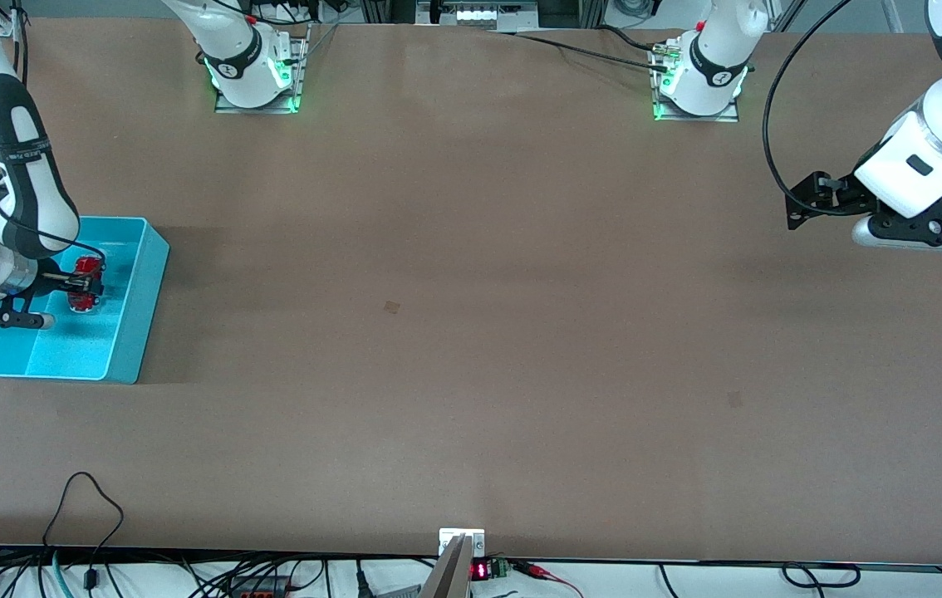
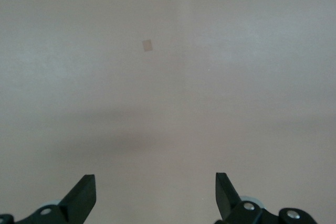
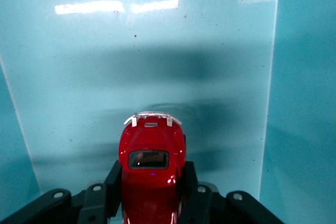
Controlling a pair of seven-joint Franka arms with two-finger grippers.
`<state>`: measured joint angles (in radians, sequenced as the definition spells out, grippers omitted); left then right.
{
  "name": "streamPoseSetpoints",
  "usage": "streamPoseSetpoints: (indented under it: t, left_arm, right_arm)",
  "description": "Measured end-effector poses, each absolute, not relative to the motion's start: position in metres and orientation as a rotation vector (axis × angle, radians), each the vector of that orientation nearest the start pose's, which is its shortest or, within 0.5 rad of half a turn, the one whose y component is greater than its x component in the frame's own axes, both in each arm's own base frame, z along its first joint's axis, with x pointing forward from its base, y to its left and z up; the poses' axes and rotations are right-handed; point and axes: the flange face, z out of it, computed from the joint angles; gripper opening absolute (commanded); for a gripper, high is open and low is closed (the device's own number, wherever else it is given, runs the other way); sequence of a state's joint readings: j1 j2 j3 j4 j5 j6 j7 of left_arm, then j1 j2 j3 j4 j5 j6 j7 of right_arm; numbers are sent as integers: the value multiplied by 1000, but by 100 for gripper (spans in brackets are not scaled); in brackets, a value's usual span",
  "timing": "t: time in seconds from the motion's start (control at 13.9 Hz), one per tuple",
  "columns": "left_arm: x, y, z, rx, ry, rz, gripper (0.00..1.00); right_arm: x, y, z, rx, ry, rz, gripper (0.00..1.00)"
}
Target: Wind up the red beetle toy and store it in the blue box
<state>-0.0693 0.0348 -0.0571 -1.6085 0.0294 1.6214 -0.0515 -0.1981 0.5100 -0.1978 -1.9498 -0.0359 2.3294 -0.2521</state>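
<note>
The blue box (image 1: pixel 134 311) sits near the right arm's end of the table. My right gripper (image 1: pixel 89 284) is inside it, shut on the red beetle toy (image 1: pixel 86 282). In the right wrist view the toy (image 3: pixel 151 166) sits between the two black fingers (image 3: pixel 112 182), wheels toward the box's floor (image 3: pixel 157 61), held just above it. My left gripper (image 1: pixel 807 203) is open and empty over bare table at the left arm's end. In the left wrist view its fingertips (image 2: pixel 84 192) stand wide apart with only tabletop between them.
The brown table (image 1: pixel 471 332) is bare apart from small darker patches (image 1: pixel 392 307). Cables (image 1: pixel 80 515) and a small device (image 1: pixel 461 544) lie along the edge nearest the front camera. The arm bases (image 1: pixel 255 75) stand at the edge farthest from the front camera.
</note>
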Motion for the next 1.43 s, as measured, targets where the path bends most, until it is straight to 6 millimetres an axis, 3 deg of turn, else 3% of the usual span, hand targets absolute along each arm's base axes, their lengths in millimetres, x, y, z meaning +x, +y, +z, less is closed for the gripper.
streamPoseSetpoints:
  t: [0.14,0.29,0.43,0.57,0.65,1.0,1.08,1.22,1.43]
  left_arm:
    - [562,-68,593,-3109,120,44,100]
    - [561,-68,592,-3108,118,59,100]
    - [561,-67,592,-3108,118,62,100]
    - [561,-67,592,-3108,118,64,100]
    - [561,-67,592,-3108,118,65,100]
    - [562,-60,592,-3109,96,68,100]
    - [562,-52,592,-3110,76,69,100]
    - [563,-41,591,-3113,45,71,100]
    - [563,-40,591,-3113,43,73,100]
  right_arm:
    - [560,-232,204,-3206,157,252,9]
    - [559,-232,199,-3204,156,265,24]
    - [559,-232,195,-3202,156,275,60]
    - [558,-231,192,-3201,155,281,78]
    - [558,-231,191,-3201,155,282,100]
    - [562,-231,198,-3206,152,259,100]
    - [567,-230,207,-3210,148,234,100]
    - [579,-224,246,-3210,132,183,100]
    - [593,-198,348,-3200,78,82,100]
